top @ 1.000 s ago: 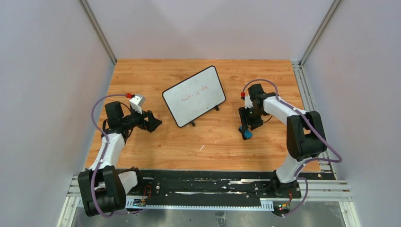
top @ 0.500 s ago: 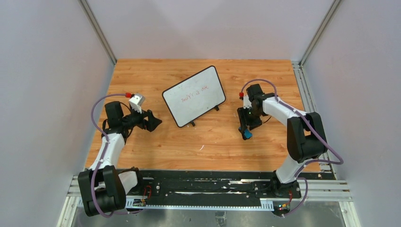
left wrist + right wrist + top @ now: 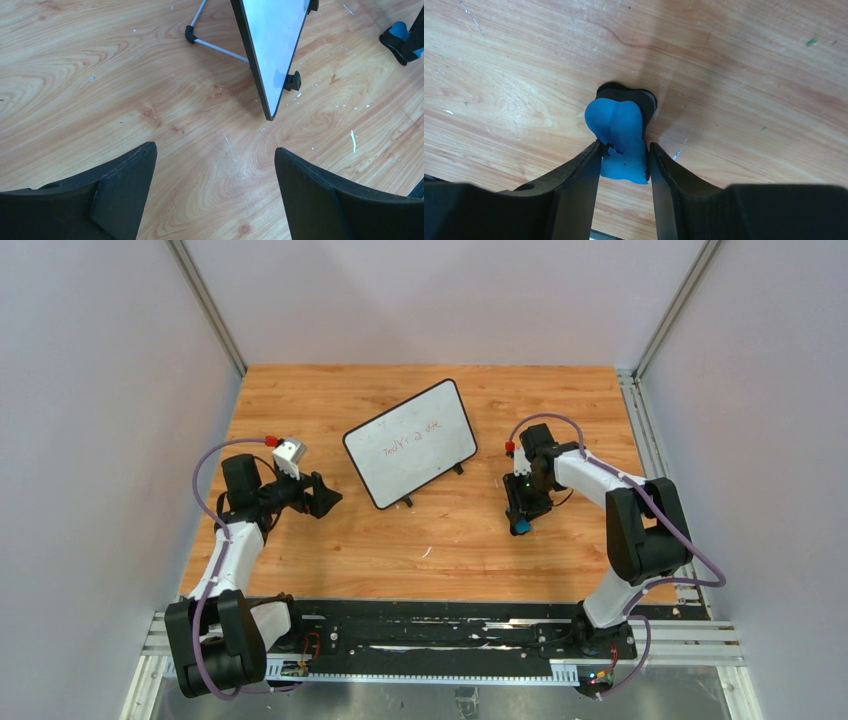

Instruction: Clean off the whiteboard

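The whiteboard (image 3: pixel 411 442) stands tilted on small black feet at mid table, with faint red handwriting on it. Its lower corner also shows edge-on in the left wrist view (image 3: pixel 272 45). My right gripper (image 3: pixel 519 520) is to its right, shut on the blue eraser (image 3: pixel 621 137), which has a black felt underside and is resting on the wood. The eraser shows in the top view (image 3: pixel 522 525) and at the far right of the left wrist view (image 3: pixel 400 32). My left gripper (image 3: pixel 325 500) is open and empty, left of the board's near corner.
The wooden tabletop (image 3: pixel 440 540) is bounded by grey walls on three sides and a black rail (image 3: pixel 420 630) at the near edge. Small white specks (image 3: pixel 352 140) lie on the wood near the board.
My right gripper with the eraser has barely moved. The left arm and the whiteboard have not moved.
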Available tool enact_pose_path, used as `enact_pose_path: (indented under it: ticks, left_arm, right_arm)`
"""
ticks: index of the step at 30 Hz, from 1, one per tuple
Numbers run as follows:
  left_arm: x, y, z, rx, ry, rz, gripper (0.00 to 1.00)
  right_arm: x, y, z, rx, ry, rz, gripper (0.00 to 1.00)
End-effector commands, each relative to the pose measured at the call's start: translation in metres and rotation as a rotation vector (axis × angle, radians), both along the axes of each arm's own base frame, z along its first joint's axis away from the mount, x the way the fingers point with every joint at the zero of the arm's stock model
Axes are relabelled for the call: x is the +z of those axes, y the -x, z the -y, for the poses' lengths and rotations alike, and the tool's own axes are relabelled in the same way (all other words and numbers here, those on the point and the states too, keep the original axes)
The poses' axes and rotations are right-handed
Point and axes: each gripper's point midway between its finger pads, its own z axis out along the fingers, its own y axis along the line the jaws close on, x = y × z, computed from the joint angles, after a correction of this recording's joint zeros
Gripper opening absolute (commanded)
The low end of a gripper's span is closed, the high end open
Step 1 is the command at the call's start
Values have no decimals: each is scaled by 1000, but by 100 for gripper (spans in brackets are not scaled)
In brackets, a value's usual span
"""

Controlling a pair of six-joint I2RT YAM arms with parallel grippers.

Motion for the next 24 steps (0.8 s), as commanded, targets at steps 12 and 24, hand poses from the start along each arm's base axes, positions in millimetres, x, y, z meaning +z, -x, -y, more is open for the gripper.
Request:
enact_pose_path:
  ticks: [12, 24]
  left_arm:
    - [8, -6, -5, 19, -14, 24, 91]
    - [10, -7, -5, 19, -8, 22, 88]
  right_arm:
    - [3, -1, 0, -8, 18, 19, 22]
    - [26, -10, 3, -38, 23, 109, 8]
